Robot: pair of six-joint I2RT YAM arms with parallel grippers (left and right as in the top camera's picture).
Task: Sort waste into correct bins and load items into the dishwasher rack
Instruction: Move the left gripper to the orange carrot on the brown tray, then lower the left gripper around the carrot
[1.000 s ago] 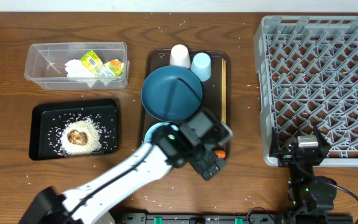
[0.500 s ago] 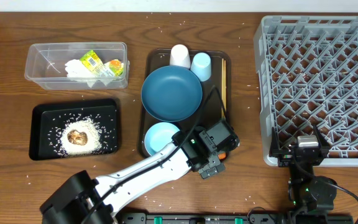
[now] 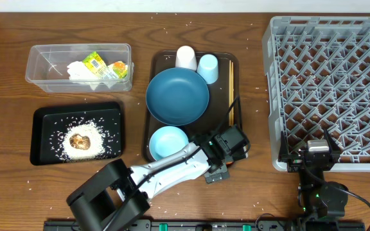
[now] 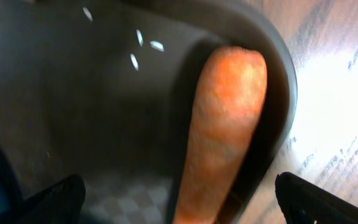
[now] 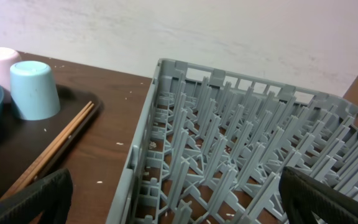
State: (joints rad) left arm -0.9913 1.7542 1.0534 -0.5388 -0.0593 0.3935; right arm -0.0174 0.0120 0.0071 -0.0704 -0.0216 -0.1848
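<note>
The orange carrot (image 4: 225, 124) lies in the rounded corner of the brown serving tray (image 4: 283, 93), right against its raised rim. It is a stubby piece with a blunt rounded end and a matt, slightly rough skin, though the wrist view is blurred. The left fingers (image 4: 55, 202) stand wide apart on either side of it, and no contact with it shows. A few white rice grains (image 4: 146, 45) lie on the tray's smooth dark floor, which turns finely chequered nearer the camera. Beyond the rim is the grained wooden surface (image 4: 334, 93). On the same tray are the small light-blue bowl (image 3: 169, 141), the big dark-blue round dish (image 3: 177, 96), the upturned white cup (image 3: 185, 58) and pale-blue cup (image 3: 207, 67), and the thin wooden chopsticks (image 3: 231, 83) along the right edge. To the left, the clear plastic tub (image 3: 44, 61) holds the crumpled white tissue (image 3: 77, 70) and the yellow-green printed wrapper (image 3: 95, 62). The shallow black tray (image 3: 40, 138) holds a rice heap with the small brown food lump (image 3: 79, 140) on it. The grey lattice dishwasher rack (image 3: 333, 70) fills the right side. The right fingers (image 5: 30, 202) are spread wide near its front edge, holding nothing.
</note>
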